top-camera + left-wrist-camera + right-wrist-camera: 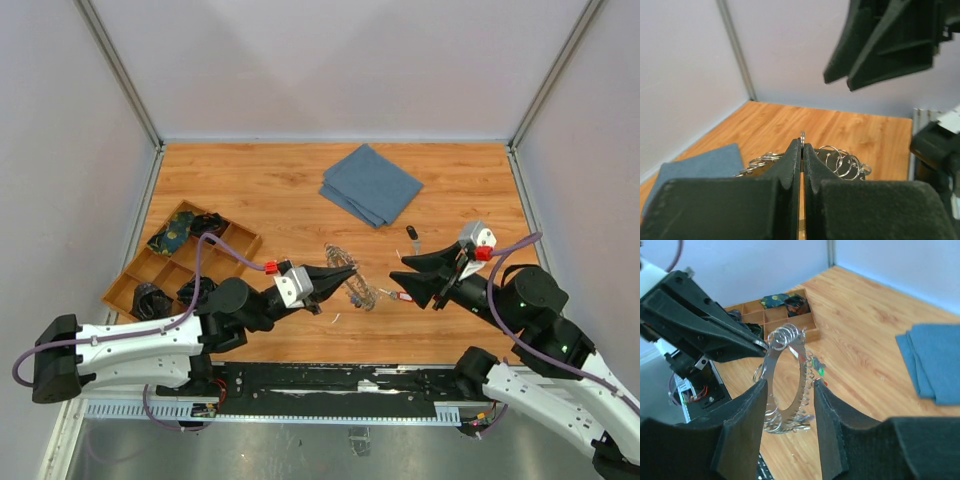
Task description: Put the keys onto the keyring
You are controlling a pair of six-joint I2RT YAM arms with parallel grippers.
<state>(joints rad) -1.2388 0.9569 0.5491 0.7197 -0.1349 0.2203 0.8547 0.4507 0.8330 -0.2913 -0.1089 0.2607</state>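
Observation:
My left gripper is shut on the rim of the keyring and holds it upright above the table. In the left wrist view the jaws pinch the ring's edge, with small split rings beside them. The keyring is a flat silvery ring fringed with small rings. My right gripper is open, its fingers short of the ring. A green key hangs on the ring. A red key lies on the table below the right gripper. A black key lies on the table.
A folded blue cloth lies at the back of the wooden table. A wooden compartment tray with dark items stands at the left. Grey walls close in the table on three sides.

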